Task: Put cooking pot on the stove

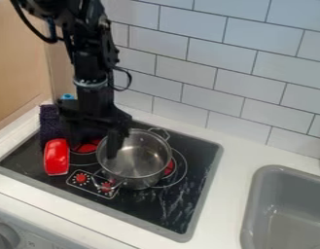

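The pincer (pixel 94 149) is positioned above the left-hand part of the stove (pixel 202 194), as seen in the camera view, and points downward. Its jaws stand well apart (the one on the left is hard to make out against the dark surface), and no object is seen clamped by it. The jaw on the right hangs down within the outline of the pot (pixel 141 163).

The pot is a metal vessel with two looped handles. It stands upright on the stove, just to the right of the pincer, and partly covers the ringed zone (pixel 180 168). One handle points away behind the pincer's right side; the other lies in front of the pincer, over the control panel (pixel 80 179) (marked with red spots).

A red object (pixel 57 158) is located to the left of the pincer, on the stove. Purple cloth (pixel 49 121) lies behind that object, also left of the pincer, with a blue item (pixel 68 97) farther back. The sink (pixel 253 204) is well apart from the pincer, to its right. Tiles (pixel 188 65) line the wall behind.
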Robot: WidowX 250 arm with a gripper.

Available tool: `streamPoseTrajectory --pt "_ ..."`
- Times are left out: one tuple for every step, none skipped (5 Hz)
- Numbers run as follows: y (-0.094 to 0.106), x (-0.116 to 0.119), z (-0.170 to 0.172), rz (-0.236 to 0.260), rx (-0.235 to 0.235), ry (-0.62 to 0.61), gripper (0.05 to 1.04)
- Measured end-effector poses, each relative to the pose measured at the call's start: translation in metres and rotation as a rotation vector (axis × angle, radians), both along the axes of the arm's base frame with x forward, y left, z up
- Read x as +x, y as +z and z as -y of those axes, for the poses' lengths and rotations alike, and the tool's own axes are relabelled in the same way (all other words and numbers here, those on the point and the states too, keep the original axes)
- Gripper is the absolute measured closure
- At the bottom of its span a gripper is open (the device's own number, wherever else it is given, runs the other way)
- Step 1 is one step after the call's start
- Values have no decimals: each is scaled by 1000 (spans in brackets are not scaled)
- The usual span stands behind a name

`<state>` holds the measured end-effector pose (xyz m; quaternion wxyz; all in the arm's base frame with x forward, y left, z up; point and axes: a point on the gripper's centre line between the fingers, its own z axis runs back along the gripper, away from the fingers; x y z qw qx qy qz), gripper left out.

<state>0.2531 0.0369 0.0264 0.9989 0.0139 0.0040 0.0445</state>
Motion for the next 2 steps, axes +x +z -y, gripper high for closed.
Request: streamPoseTrajectory --pt "26 5 6 35 64 -60 84" --pt "50 11 15 71 127 -98 84"
